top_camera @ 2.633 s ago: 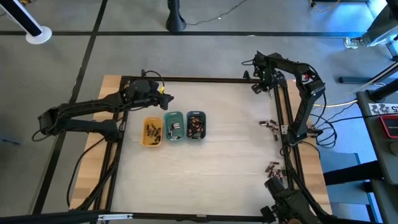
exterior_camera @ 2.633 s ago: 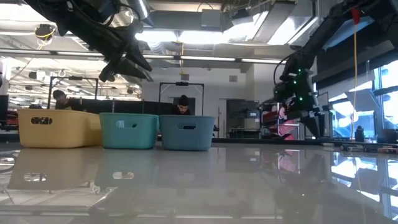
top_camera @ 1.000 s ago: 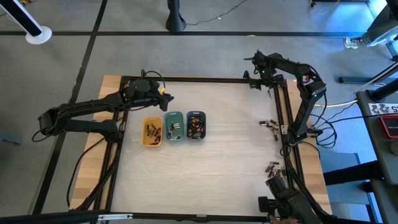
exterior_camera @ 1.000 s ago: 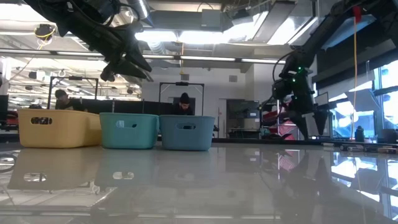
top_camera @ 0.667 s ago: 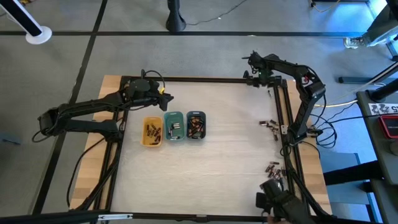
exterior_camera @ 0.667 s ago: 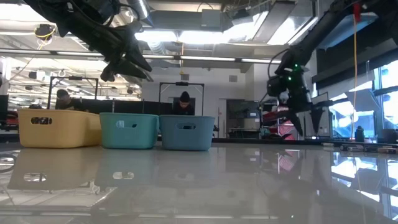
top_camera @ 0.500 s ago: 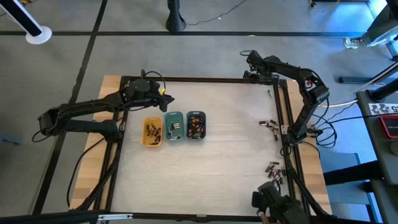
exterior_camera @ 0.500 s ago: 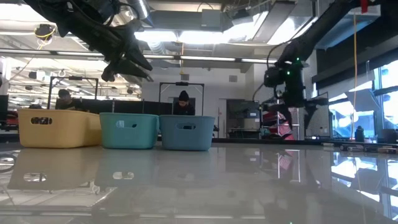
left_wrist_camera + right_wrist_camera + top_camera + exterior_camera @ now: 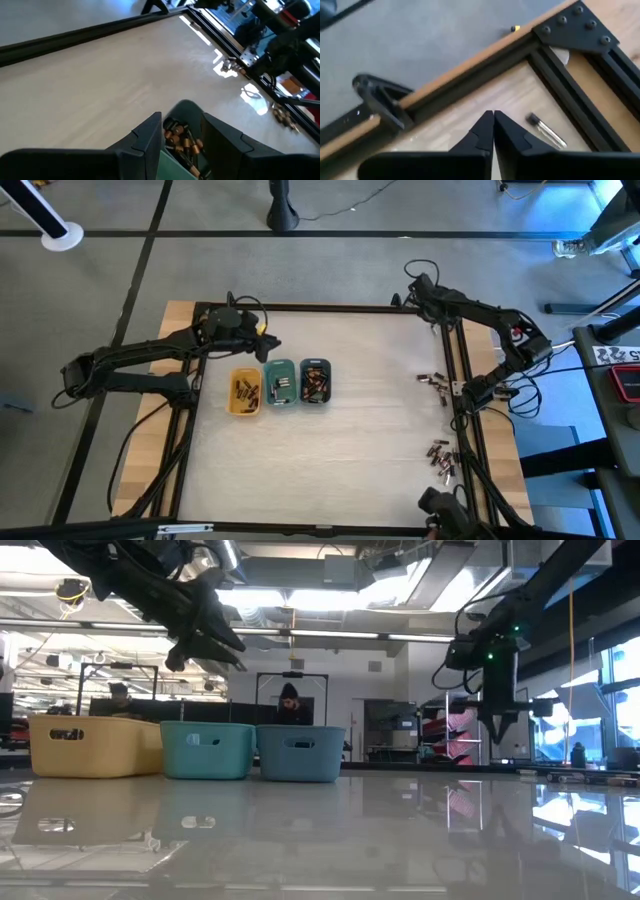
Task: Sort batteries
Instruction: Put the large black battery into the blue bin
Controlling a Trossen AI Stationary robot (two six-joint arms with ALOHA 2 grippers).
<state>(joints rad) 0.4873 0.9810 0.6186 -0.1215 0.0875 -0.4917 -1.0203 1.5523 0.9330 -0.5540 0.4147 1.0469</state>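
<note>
Along the table's (image 9: 350, 430) far edge, at its right corner, the right end effector (image 9: 493, 116) hangs with its fingers pressed together on nothing; a single battery (image 9: 546, 130) lies on the whitish table top just beside the tips, near the black frame bracket (image 9: 577, 29). On the opposite side, the left end effector (image 9: 182, 125) hovers above the row of three trays with its fingers parted and nothing between them (its wrist camera looks across the table, and at the bottom of its view is the grey-blue tray (image 9: 315, 382), where copper-toned batteries (image 9: 181, 141) are heaped). From above, the yellow tray (image 9: 244, 391), the green tray (image 9: 280, 382) and the grey-blue one stand side by side, touching, each holding batteries. Well apart from them, by the right frame rail (image 9: 459, 395), two small clusters of loose batteries lie on the table: one (image 9: 432, 380) about midway along the rail, the other (image 9: 440, 450) nearer the front edge. Beyond the table, the low camera shows a person (image 9: 290, 705) behind the trays.
</note>
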